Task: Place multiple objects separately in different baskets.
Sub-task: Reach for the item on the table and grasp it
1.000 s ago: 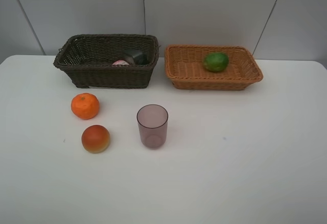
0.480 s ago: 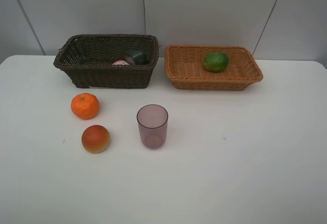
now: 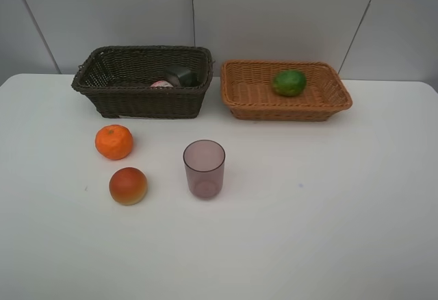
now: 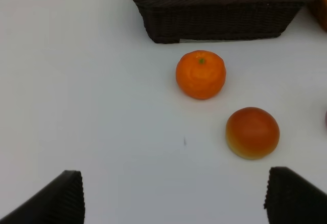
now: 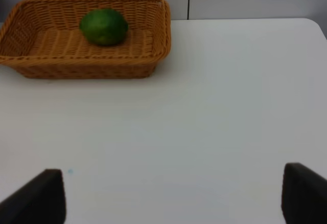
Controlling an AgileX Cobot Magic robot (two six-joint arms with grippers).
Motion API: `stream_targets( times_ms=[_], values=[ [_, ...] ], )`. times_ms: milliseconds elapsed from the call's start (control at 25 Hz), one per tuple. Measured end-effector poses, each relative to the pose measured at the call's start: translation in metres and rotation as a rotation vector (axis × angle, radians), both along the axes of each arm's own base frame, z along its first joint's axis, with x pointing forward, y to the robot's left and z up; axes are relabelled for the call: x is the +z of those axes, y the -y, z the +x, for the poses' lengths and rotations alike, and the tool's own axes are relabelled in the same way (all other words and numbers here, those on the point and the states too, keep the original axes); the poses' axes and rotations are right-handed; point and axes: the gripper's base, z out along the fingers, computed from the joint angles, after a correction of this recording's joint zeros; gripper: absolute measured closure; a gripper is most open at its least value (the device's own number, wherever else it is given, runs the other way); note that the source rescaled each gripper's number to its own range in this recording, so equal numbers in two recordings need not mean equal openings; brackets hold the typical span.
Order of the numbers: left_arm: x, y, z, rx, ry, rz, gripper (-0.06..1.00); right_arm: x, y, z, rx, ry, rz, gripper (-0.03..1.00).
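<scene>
1. L gripper (image 4: 174, 183) & R gripper (image 5: 173, 183) hang over the table (image 3: 328, 211), jaws wide apart, holding nothing.
2. Red-orange fruit (image 3: 128, 185) sits nearest, on the L side. Looks smooth & round, maybe slippy. I'd pinch it across the middle.
3. Purple cup (image 3: 204, 168) stands upright near the middle. Prob light, thin plastic. Take it by the wall, gently.
4. Tangerine (image 3: 113, 142) is just behind the red-orange fruit. Bumpy skin, prob easy to hold.
5. Far back: dark basket (image 3: 137, 101) holds a small red-and-white thing & a dark blocky thing. Tan basket (image 3: 287, 111) holds the green fruit (image 3: 289, 83).
</scene>
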Motion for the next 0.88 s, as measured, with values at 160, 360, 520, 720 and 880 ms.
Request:
stream_targets(
  times_ms=[160,360,520,720,880],
  values=[
    [0.0,0.0,0.0,0.0,0.0,0.0,0.02,0.0,0.0,0.0,0.0,0.0,0.0,0.03],
    [0.0,0.0,0.0,0.0,0.0,0.0,0.02,0.0,0.0,0.0,0.0,0.0,0.0,0.03],
    [0.0,0.0,0.0,0.0,0.0,0.0,0.02,0.0,0.0,0.0,0.0,0.0,0.0,0.03],
    [0.0,0.0,0.0,0.0,0.0,0.0,0.02,0.0,0.0,0.0,0.0,0.0,0.0,0.03],
    [0.0,0.0,0.0,0.0,0.0,0.0,0.02,0.0,0.0,0.0,0.0,0.0,0.0,0.03]
  ],
)
